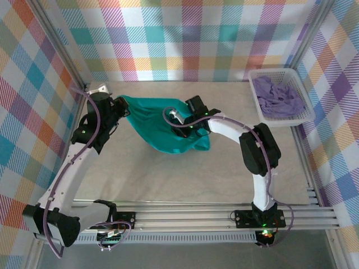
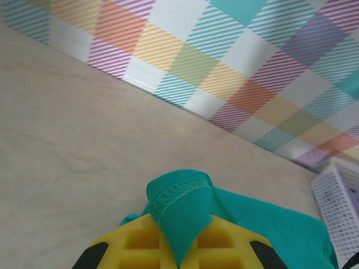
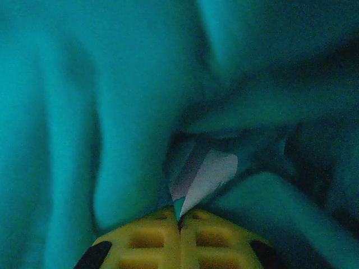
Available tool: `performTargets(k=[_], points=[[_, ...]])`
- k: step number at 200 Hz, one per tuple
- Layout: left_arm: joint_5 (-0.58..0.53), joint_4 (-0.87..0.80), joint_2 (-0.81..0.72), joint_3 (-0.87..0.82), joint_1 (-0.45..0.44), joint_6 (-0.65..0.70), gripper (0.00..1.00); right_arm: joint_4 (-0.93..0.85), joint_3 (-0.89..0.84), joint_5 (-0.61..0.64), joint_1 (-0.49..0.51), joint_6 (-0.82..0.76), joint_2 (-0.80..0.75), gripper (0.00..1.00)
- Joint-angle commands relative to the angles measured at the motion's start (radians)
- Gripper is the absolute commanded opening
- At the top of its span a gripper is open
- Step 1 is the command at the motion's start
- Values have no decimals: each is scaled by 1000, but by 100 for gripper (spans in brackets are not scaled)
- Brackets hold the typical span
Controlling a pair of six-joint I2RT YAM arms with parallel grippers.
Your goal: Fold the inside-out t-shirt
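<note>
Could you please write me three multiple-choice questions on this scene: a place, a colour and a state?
1. Where is the purple garment? A on the table; B in the white basket; C in a hand.
2. What colour is the t-shirt? A red; B yellow; C teal.
3. How is the left hand? A shut on the t-shirt; B wide open; C shut on nothing.
Answers: 1 B, it lies heaped in the basket; 2 C, the cloth is teal all over; 3 A, a stitched hem is pinched in it.
</note>
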Motion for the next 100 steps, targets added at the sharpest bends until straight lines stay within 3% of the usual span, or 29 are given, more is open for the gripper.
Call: performTargets(k=[1,57,100], points=[[78,78,75,9,2,-47,0,213,-31,-176,33,17,-38,0],[49,98,151,6,132,-81,0,264,-150,-150,27,-49,-146,0],[32,123,142,-68,160,-91,0,303,-156,-53,14,-48,-199,0]])
